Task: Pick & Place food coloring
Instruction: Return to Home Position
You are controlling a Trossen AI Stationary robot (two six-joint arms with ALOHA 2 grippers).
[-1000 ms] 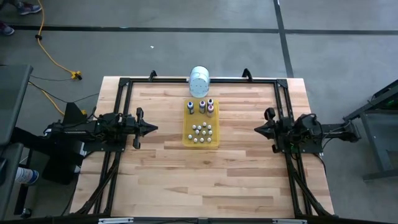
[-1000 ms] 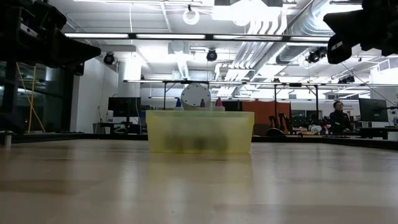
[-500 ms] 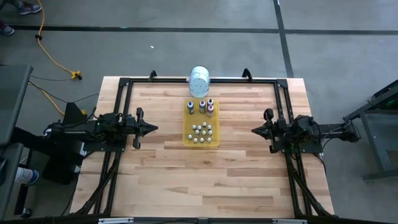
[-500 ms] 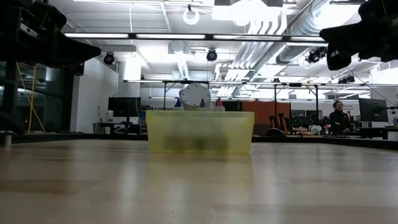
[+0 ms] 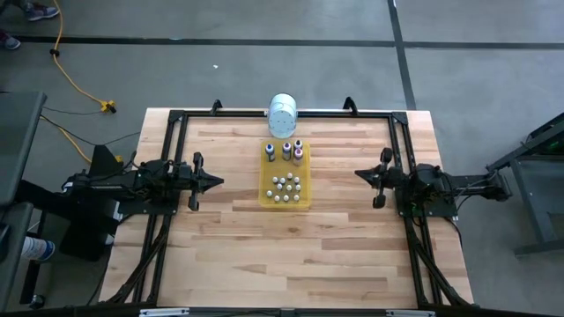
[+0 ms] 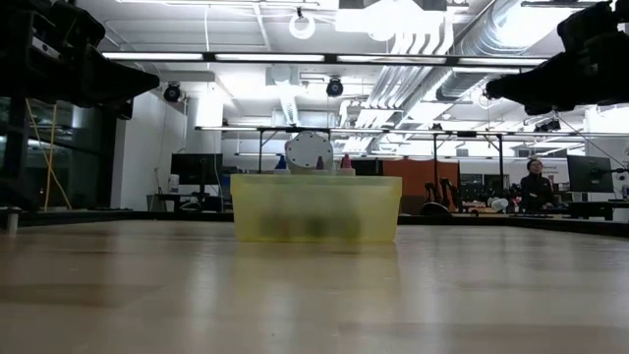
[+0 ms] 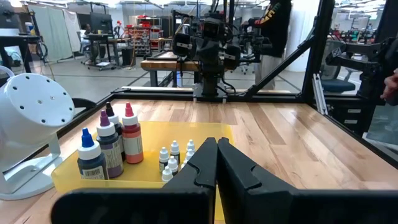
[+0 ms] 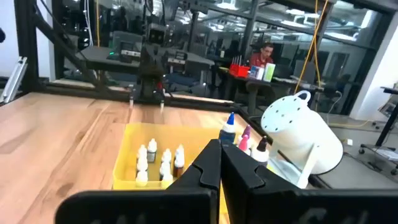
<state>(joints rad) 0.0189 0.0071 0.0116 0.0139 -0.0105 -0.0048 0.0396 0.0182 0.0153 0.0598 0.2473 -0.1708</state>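
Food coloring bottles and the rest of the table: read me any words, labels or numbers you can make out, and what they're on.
No text is readable anywhere.
Tall food coloring bottles: labels too blurred to read.
Tiny bottles: too small to tell.
White container: only dots, no words.
Yellow bin: no marking visible.

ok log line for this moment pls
food coloring: in yellow bin | left gripper: shut, left of bin | right gripper: shut, right of bin
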